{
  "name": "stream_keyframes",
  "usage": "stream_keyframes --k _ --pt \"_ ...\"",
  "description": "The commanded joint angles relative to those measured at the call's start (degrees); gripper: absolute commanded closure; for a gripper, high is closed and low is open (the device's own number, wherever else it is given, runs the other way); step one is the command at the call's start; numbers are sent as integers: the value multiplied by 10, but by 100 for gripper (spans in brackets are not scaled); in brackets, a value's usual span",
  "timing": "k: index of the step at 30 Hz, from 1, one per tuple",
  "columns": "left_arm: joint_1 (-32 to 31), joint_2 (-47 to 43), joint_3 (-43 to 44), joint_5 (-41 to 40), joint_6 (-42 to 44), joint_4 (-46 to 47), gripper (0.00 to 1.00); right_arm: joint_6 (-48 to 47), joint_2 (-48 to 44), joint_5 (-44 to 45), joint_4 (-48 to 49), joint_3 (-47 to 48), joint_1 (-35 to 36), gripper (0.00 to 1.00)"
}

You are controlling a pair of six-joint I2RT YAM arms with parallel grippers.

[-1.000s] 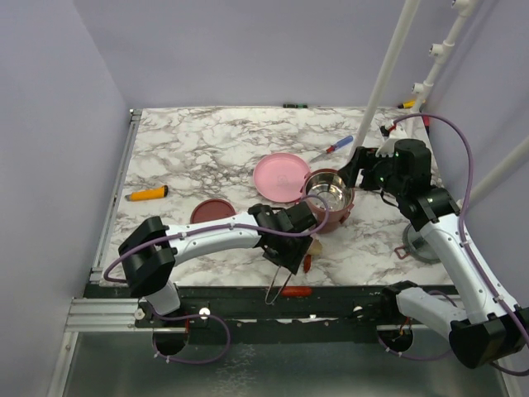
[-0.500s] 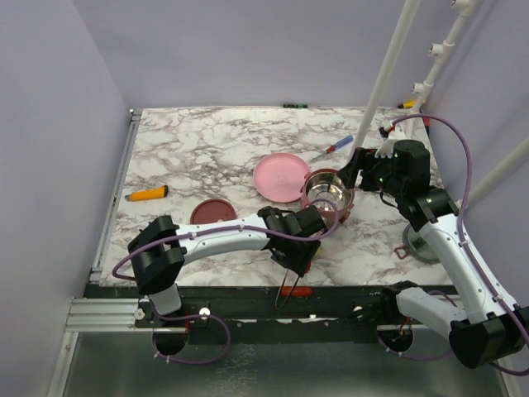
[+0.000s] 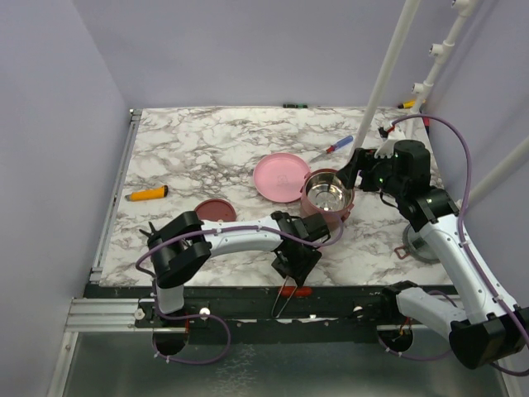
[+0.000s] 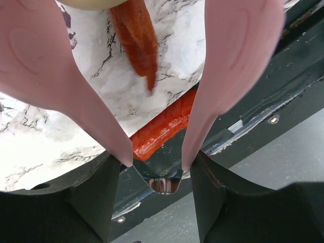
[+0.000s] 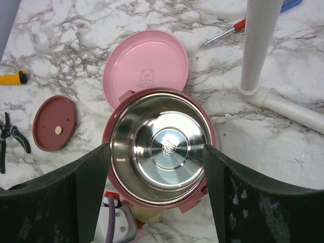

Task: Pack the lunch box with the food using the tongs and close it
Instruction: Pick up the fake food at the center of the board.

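Two black fingers (image 4: 76,202) of the left end effector (image 4: 154,172) are clamping the tongs (image 4: 66,91) from either side. The tongs' joined end is sitting over the black frame at the near edge, and the two pink arms are standing apart, reaching back over the marble surface (image 3: 207,157). Between those arms one red sausage piece (image 4: 136,35) is lying on the surface, and a second red piece (image 4: 164,124) is lying right at the near edge. The right end effector (image 5: 155,152) is hovering over the lunch box (image 5: 126,152) with its fingers standing wide apart on either side of the open steel-lined bowl; whether they are touching it I cannot tell. A tan-cream ball (image 5: 147,216) is sitting just beside the bowl's near side. The pink plate (image 5: 147,66) is lying against its far side, and a maroon lid (image 5: 54,123) is resting well to the left, near the pliers (image 5: 10,139).
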Motion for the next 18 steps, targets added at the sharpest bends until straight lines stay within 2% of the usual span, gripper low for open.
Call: stream_keyframes --k 1,15,18 --pt "-3 27 19 27 22 -1 43 2 -16 -15 12 -8 -3 23" --pt "2 44 18 -54 19 11 42 1 -22 -19 16 -17 -3 23" --pt "2 43 21 -63 23 18 48 0 -20 -20 17 -20 -3 23"
